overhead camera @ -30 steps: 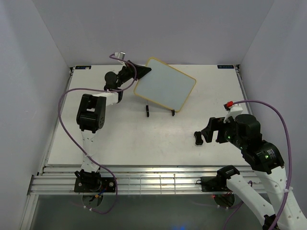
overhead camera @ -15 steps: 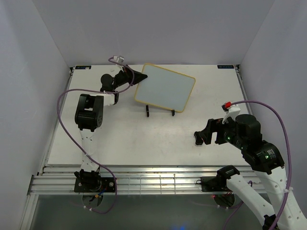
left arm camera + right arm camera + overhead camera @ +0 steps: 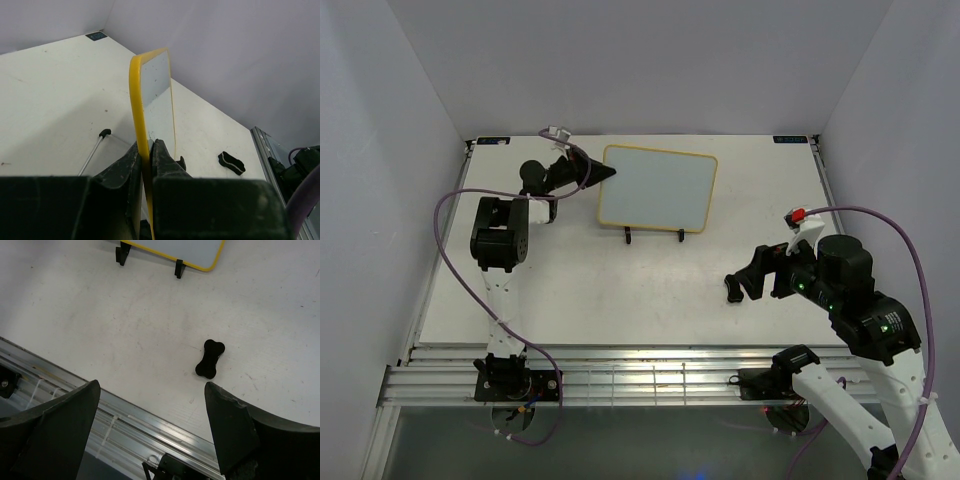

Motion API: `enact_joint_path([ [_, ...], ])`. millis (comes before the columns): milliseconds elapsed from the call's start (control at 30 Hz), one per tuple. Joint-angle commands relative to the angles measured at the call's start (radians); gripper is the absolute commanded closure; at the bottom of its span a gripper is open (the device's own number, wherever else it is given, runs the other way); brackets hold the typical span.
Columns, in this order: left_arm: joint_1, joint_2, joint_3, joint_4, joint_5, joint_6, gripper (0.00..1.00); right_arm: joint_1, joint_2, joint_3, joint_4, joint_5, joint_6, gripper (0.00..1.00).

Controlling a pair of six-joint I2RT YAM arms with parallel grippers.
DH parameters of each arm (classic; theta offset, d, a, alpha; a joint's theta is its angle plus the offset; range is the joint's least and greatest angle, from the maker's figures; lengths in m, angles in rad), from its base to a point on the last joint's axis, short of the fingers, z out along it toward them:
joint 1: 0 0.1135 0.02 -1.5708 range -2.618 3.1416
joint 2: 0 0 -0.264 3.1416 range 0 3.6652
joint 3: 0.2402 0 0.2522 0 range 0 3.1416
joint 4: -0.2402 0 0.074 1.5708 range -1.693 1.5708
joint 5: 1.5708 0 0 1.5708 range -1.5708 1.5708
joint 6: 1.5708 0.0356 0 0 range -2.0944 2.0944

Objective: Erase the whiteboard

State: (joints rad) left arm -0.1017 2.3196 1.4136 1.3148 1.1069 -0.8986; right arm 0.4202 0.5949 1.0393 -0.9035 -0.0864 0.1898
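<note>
— Left wrist: we log the left gripper (image 3: 148, 150) clamped on the whiteboard (image 3: 157, 95). The yellow frame edge is pinched between both fingers, and the board rises edge-on straight ahead of them.
— Agreed. And its face?
— Top external: plain glossy white. The board sits at the tip of the left gripper, held by its left edge. The black wire stand (image 3: 629, 236) shows its feet under the board's lower edge. We cannot tell whether the board rests on it.
— Right side?
— Right wrist: we note the right gripper (image 3: 151, 390) with fingers spread wide, gripping nothing. The black bone-shaped eraser (image 3: 210, 358) lies on the white table (image 3: 100, 315) just ahead of the fingers, apart from both. The whiteboard's lower edge is well ahead of that gripper.
</note>
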Motion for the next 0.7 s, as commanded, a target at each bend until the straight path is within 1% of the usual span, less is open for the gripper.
enact_joint_path([
  [0, 0.039, -0.009, -0.031, 0.345, 0.099, 0.139, 1.0, -0.001, 0.008, 0.041, 0.009, -0.022, -0.023, 0.1],
  [200, 0.04, -0.014, -0.103, 0.345, 0.1, 0.167, 1.0, -0.001, 0.003, 0.036, 0.021, -0.041, -0.023, 0.1],
  [533, 0.046, 0.006, -0.122, 0.345, 0.083, 0.175, 1.0, -0.001, 0.0, 0.061, 0.002, -0.053, -0.027, 0.1],
  [600, 0.045, 0.001, -0.13, 0.347, 0.084, 0.176, 0.95, -0.001, 0.0, 0.059, 0.0, -0.052, -0.029, 0.1],
  [667, 0.046, -0.005, -0.157, 0.345, 0.077, 0.184, 0.85, -0.001, -0.001, 0.056, 0.005, -0.053, -0.03, 0.1],
])
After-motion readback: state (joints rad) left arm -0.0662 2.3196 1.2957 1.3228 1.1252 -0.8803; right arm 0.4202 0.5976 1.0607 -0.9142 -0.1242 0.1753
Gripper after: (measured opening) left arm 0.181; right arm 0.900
